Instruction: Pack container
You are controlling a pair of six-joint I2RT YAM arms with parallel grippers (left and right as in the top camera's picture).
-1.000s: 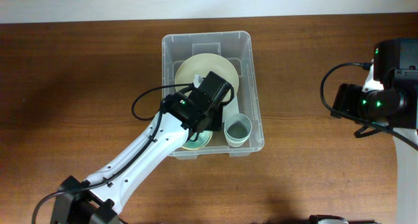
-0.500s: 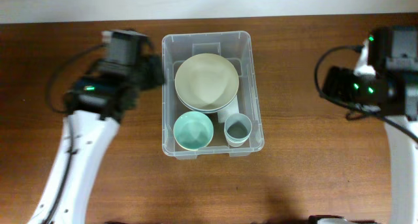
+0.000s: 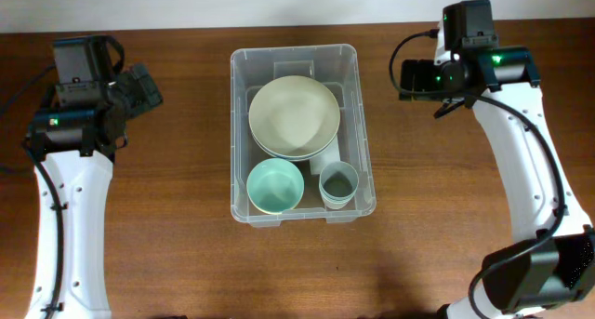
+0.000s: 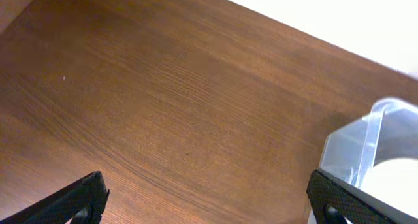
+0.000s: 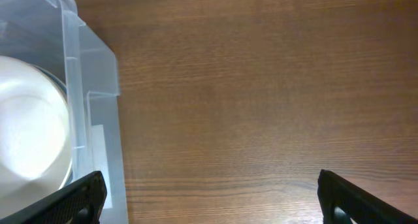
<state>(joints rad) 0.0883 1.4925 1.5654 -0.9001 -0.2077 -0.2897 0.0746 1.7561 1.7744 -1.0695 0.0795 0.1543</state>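
Overhead, the container [image 3: 234, 142] sits at the centre of the wooden desk [image 3: 167, 226], its long sides running from 12 to 6 o'clock. Inside, a large cream bowl [image 3: 293, 114] fills the 12 o'clock end, with the rim of a second pale dish showing just under its 6 o'clock edge. A teal bowl [image 3: 275, 185] occupies the 7 o'clock corner. A small grey-green cup [image 3: 338, 183] stands upright just beside it in the 5 o'clock corner, close against the container wall.

The left gripper [image 3: 141, 85] hangs over the desk at about 10 o'clock from the container, well apart from it. Its wrist camera shows the fingers [image 4: 81, 198] spread wide with only wood grain between them, and one rounded corner of the container [image 4: 372, 139] at 3 o'clock in that view.

The right gripper [image 3: 418, 77] is at about 2 o'clock from the container, nearer to it than the left but not touching. A black cable [image 3: 402, 51] loops off that arm. From the right wrist, the fingers [image 5: 81, 198] are likewise set wide and hold nothing. The container's clear wall [image 5: 98, 119] and part of the cream bowl [image 5: 32, 126] lie at 9 o'clock, with desk surface filling the rest.
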